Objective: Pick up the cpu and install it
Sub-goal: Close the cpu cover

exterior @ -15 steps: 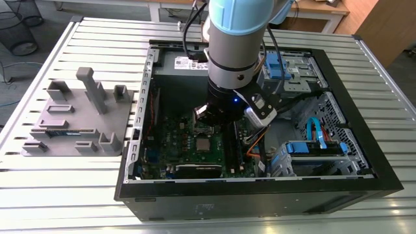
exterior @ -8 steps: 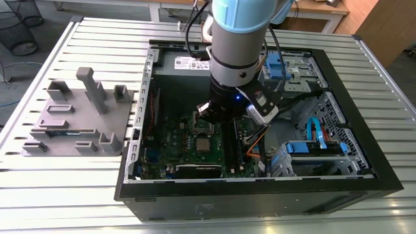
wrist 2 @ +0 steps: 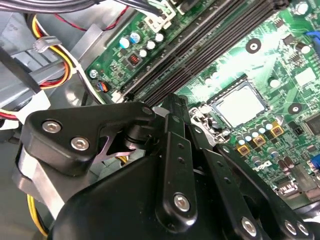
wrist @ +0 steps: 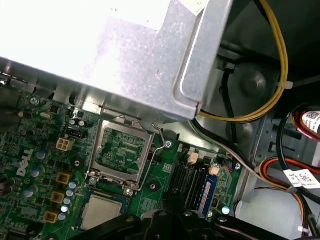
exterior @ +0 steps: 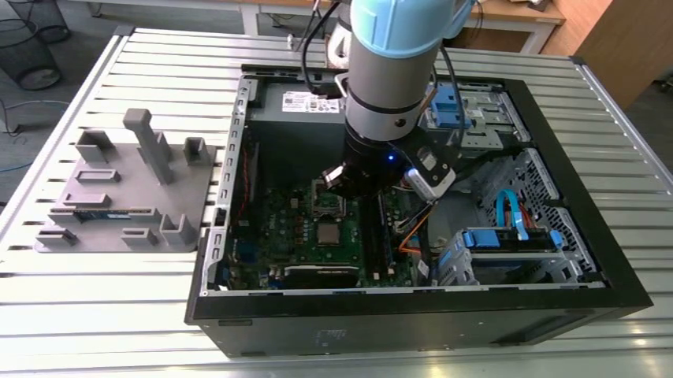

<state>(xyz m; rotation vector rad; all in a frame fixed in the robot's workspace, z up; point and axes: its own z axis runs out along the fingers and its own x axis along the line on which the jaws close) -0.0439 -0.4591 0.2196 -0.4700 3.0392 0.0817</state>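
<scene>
- Fingers (wrist 2: 175,145): black links poised over the board. They are pressed together. The cpu (wrist 2: 239,105) is not between them.
- Cpu: a silvery square lying flat in its socket, apart from the fingers and beyond their tips. Being square, it has no long axis. In the exterior view it lies just below the arm's dark lower end, toward the near wall of the case.
- Load plate (wrist: 122,150): hinged open between the cpu and the power-supply box (wrist: 125,50). Seating appears done, clamping not.
- Motherboard (exterior: 305,244): carries the socket and forms the floor of the open computer case (exterior: 421,311).
- Holder tray (exterior: 126,197): rests on the slatted desk (exterior: 105,315) at the exterior view's left, beside the case and well apart from the cpu.
</scene>
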